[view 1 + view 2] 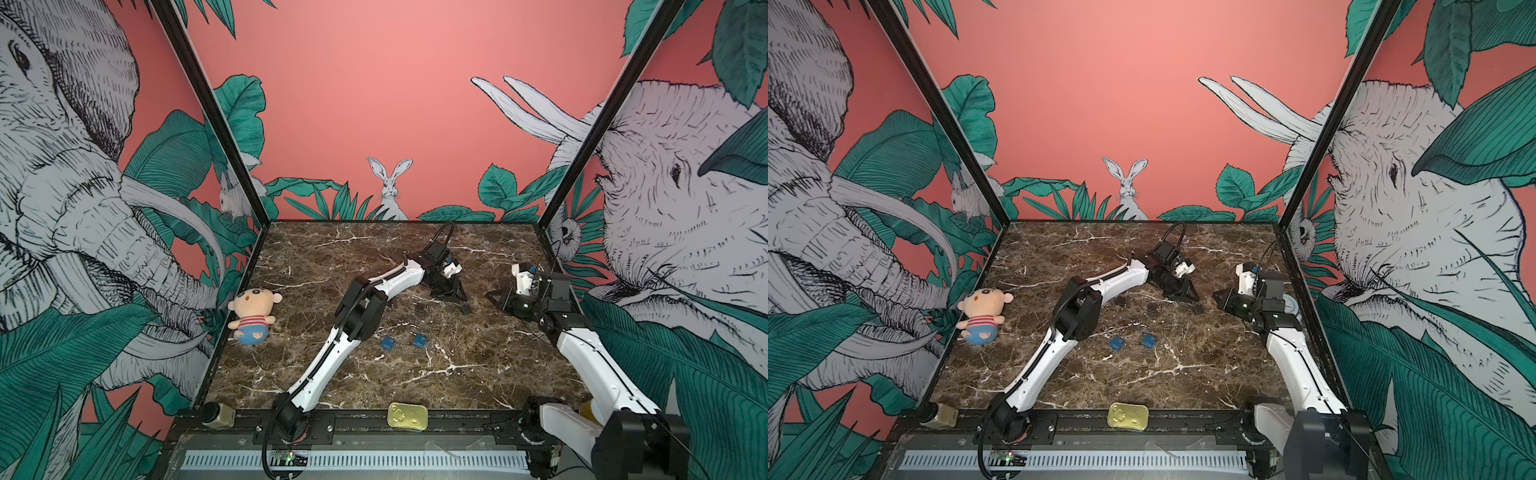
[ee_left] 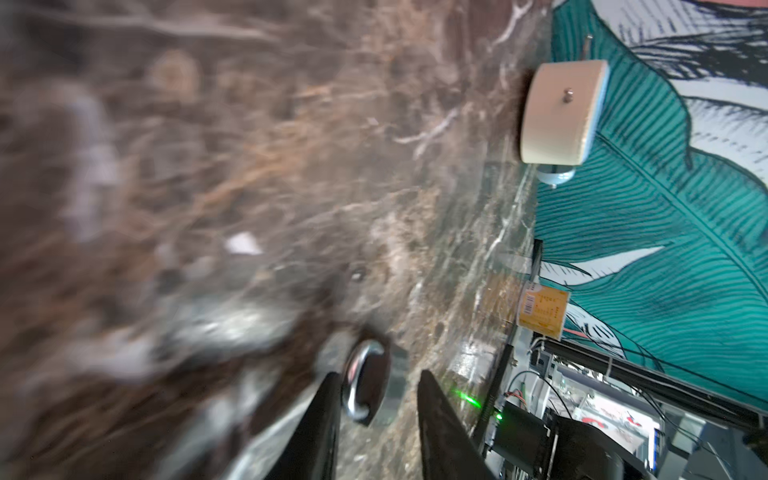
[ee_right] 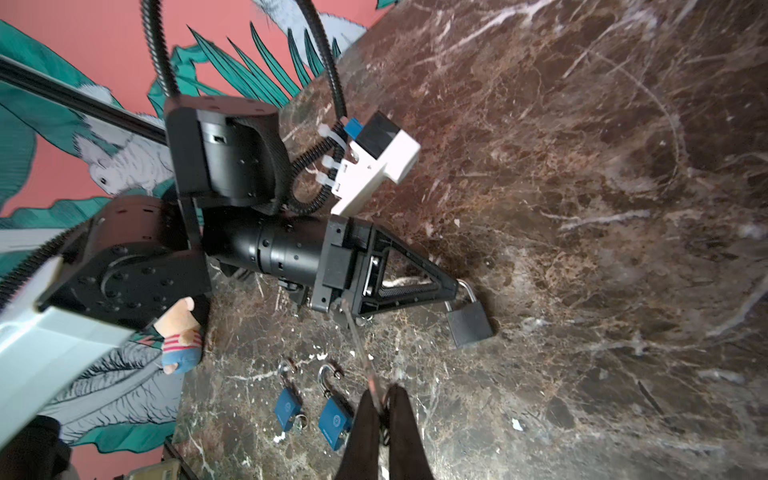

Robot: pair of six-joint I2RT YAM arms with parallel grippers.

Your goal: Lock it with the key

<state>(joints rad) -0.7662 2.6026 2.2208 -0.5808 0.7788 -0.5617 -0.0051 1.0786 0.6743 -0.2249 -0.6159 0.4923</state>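
Apparently the step is lock prep. The left end effector (image 2: 378, 373) has its fingers apart, w/ the black padlock (image 3: 469, 320) lying on the table (image 3: 582, 166) right at its tips. The shackle sits betw. the fingers, not clearly pinched. The right end effector (image 3: 381, 390) is clenched on a thin strip, prob. the key (image 3: 365, 361), well apart from the padlock. Shackle seated or not: can't tell. Next, imo: left lets go of the padlock and moves away, right brings the key to the end facing away from left's tips. Blade must line up w/ the slot, then turn.

Robot lab booth, mural walls (image 1: 374, 104)
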